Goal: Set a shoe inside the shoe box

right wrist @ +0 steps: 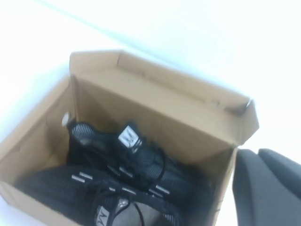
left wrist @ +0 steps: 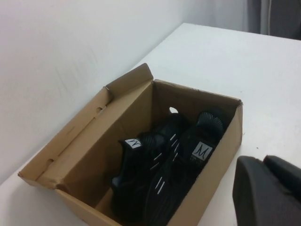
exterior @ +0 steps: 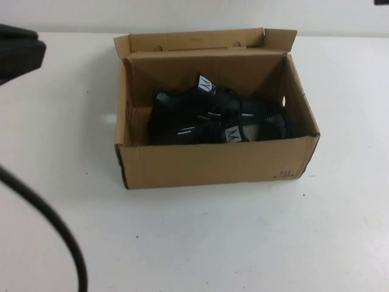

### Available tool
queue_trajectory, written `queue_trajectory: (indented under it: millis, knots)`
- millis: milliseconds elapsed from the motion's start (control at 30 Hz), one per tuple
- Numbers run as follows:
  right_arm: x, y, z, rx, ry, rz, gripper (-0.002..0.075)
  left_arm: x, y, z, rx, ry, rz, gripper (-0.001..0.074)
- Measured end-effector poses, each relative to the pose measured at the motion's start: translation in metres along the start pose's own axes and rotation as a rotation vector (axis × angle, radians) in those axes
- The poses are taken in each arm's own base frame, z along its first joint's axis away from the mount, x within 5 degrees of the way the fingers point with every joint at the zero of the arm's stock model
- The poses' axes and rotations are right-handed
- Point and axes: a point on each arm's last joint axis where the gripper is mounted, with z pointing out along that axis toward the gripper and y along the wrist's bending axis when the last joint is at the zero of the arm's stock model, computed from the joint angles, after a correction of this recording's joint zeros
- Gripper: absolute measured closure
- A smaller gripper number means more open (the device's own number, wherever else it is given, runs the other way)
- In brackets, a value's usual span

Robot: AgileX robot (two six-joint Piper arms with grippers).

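The brown cardboard shoe box [exterior: 213, 164] stands open in the middle of the table, its flaps up. Two near-identical black mesh sneakers lie inside, side by side. One [exterior: 246, 125] is against the front wall and the other [exterior: 176, 106] is behind it. Both have white tongue labels, and I cannot tell which is the task's shoe. The box [left wrist: 94, 136] and the shoes [left wrist: 164, 183] also show in the left wrist view. My left gripper [left wrist: 262, 160] is shut and empty, held away from the box at the table's far left [exterior: 18, 55]. My right gripper [right wrist: 256, 153] is shut and empty, raised high above the table.
A black cable [exterior: 55, 231] curves across the front left of the white table [exterior: 243, 243]. A pale wall [left wrist: 70, 47] runs behind the box. A finger hole [exterior: 284, 100] is in the box's right end wall.
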Motion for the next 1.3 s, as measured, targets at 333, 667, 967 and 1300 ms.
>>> queue_trajectory:
  millis: [333, 667, 967, 1300]
  knots:
    - [0.084, 0.023, -0.08, 0.077, -0.211, 0.014, 0.0742, 0.021, -0.044, -0.047, -0.049, -0.058, 0.0, 0.0736]
    - [0.179, 0.041, -0.108, 0.081, -0.323, 0.079, 0.0742, 0.067, -0.068, -0.05, -0.144, -0.124, -0.122, 0.0736]
    - [0.229, 0.04, -0.106, 0.151, -0.473, 0.105, 0.0742, 0.069, -0.067, -0.048, -0.16, -0.147, -0.159, 0.0736]
    - [0.232, 0.04, -0.104, 0.149, -0.476, 0.12, 0.0742, 0.067, -0.065, -0.048, -0.175, -0.164, -0.177, 0.0736]
